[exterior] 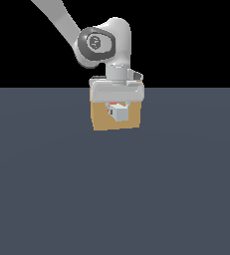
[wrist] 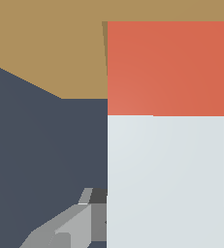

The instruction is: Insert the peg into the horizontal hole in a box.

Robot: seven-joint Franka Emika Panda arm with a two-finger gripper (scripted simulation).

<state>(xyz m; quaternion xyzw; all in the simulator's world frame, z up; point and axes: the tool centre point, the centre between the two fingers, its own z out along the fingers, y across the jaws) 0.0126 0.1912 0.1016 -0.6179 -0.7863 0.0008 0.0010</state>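
The tan box (exterior: 100, 119) stands on the floor, mostly behind my hand in the exterior view. My gripper (exterior: 118, 108) is shut on the peg (exterior: 120, 115), whose pale grey end faces the camera, with a bit of red (exterior: 115, 105) behind it. In the wrist view the peg (wrist: 166, 179) stands right of centre, its red end (wrist: 166, 68) pointing at the box (wrist: 45, 48). A dark edge of the hole (wrist: 104, 48) shows beside the red end, which seems to sit at or just inside the opening. One grey finger (wrist: 67, 227) shows beside the peg.
The dark grey-blue floor (exterior: 114, 199) spreads around the box. The arm's white links (exterior: 104, 42) rise above the box toward the exterior view's left. Nothing else stands in view.
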